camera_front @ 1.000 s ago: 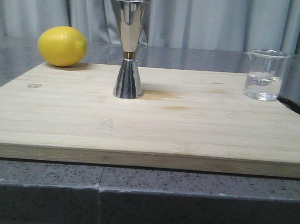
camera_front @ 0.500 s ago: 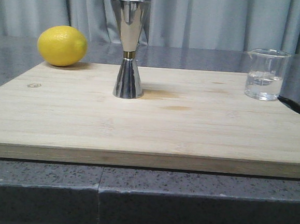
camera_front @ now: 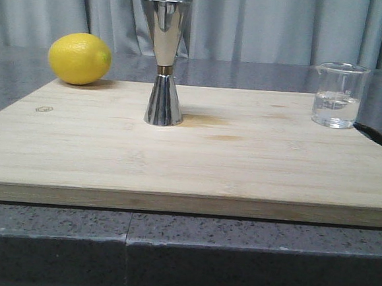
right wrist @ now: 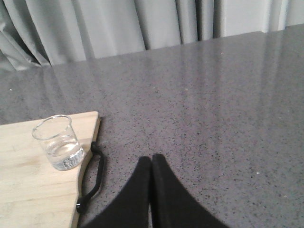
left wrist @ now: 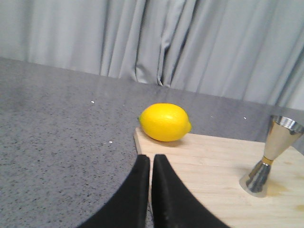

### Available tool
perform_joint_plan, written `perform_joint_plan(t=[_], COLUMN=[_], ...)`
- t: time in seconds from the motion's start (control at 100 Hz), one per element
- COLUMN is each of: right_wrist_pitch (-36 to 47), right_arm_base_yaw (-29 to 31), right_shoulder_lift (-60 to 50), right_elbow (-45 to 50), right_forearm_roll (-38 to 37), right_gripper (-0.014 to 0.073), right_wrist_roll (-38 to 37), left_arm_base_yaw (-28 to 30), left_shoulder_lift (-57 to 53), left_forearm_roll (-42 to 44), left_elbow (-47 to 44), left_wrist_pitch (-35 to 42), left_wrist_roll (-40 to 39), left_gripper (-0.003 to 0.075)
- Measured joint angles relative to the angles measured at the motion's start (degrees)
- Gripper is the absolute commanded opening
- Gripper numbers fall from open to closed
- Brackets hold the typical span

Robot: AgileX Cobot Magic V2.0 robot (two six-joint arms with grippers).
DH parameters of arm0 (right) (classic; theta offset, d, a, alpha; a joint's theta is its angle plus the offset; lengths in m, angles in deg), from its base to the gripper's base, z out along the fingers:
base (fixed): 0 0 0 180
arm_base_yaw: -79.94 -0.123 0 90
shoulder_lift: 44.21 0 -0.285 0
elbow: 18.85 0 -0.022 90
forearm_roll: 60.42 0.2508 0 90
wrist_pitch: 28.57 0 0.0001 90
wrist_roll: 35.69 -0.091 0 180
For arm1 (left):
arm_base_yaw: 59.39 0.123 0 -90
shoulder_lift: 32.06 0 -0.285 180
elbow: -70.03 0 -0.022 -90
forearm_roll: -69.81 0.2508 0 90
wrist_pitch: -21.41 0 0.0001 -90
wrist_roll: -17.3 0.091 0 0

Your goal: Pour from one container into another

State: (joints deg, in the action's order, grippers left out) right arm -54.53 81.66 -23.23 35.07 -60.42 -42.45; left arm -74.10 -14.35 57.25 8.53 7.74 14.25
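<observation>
— What does the front view give you?

— A wooden board (camera_front: 190, 156) on a grey speckled counter (camera_front: 51, 238), curtains (camera_front: 286, 24) behind. The jigger (camera_front: 165, 63) stands upright on the board, a bit left of centre, toward the far edge. The beaker (camera_front: 339, 95) sits at about three o'clock from it, well apart, at the board's far right corner, upright, with clear liquid in the bottom part. A lemon (camera_front: 80, 58) lies at about ten o'clock from the jigger, at the far left corner. No arm shows here.

— And from the left wrist?

— The left gripper (left wrist: 151, 164) hangs over the board's left edge, its two black fingers (left wrist: 138, 190) pressed together, nothing between them. The lemon (left wrist: 165, 122) is at twelve o'clock from the tips, near but apart. The jigger (left wrist: 271, 154) stands at about three o'clock, well apart, on the board (left wrist: 209, 171).

— The right wrist?

— The right gripper (right wrist: 152, 164) is over bare counter (right wrist: 213, 104), off the board's right side, fingers (right wrist: 164, 190) likewise closed tight and empty. The beaker (right wrist: 58, 141) is at about nine o'clock from the tips, on the corner of the board (right wrist: 28, 190), untouched. A black loop (right wrist: 95, 178) hangs beside that corner, just beside the beaker.
</observation>
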Motion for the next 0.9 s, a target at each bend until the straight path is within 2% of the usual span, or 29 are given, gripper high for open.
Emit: perform_joint_plan(t=[0.06,0.13,0.18,0.19,0.2,0.31,0.35,0.4,0.44,0.58,0.9], right_wrist_pitch=[-0.59,-0.59,-0.39,-0.26,-0.06,1.3,1.54,2.06,2.51,8.13,28.75], right_arm_base_yaw=[0.0,0.0,0.0,0.0,0.0,0.0,-0.11,-0.11,-0.11,-1.37,-11.09], right_shoulder_lift=[2.93,6.11,8.07,8.57,8.82,12.43,13.66,14.98,16.02,18.27,19.27], right_elbow=[-2.14,-3.84,-4.51,-4.59,-4.73,-4.87,-4.87,-4.87,-4.87,-2.86,7.56], right_forearm_roll=[0.0,0.0,0.0,0.0,0.0,0.0,0.0,0.0,0.0,0.0,0.41], right_gripper=[-0.0011,0.0071,0.0153,0.0179,0.0193,0.0402,0.0444,0.0472,0.0472,0.0468,0.0468], right_wrist_roll=[0.54,0.75,0.75,0.75,0.82,0.9,0.9,0.9,0.95,1.03,1.09], left_arm_base_yaw=[-2.0,-4.15,-5.74,-5.98,-6.44,-10.04,-11.46,-13.04,-14.26,-17.91,-24.97], left_shoulder_lift=[3.25,7.25,9.97,10.76,11.16,17.24,19.46,22.08,24.39,32.52,52.15], left_forearm_roll=[0.0,0.0,0.0,0.0,0.0,0.0,0.0,0.0,0.12,0.35,0.35], left_elbow=[1.58,3.21,4.16,4.42,4.54,5.53,5.65,5.65,5.65,5.65,5.74], left_wrist_pitch=[0.0,0.64,1.44,1.65,1.78,5.29,7.14,9.43,11.51,19.65,43.08], left_wrist_roll=[0.7,1.33,2.28,2.46,2.63,4.82,5.34,5.6,5.72,5.81,5.81], left_gripper=[0.0007,0.0081,0.0165,0.0209,0.0209,0.0482,0.0564,0.0625,0.0645,0.064,0.064])
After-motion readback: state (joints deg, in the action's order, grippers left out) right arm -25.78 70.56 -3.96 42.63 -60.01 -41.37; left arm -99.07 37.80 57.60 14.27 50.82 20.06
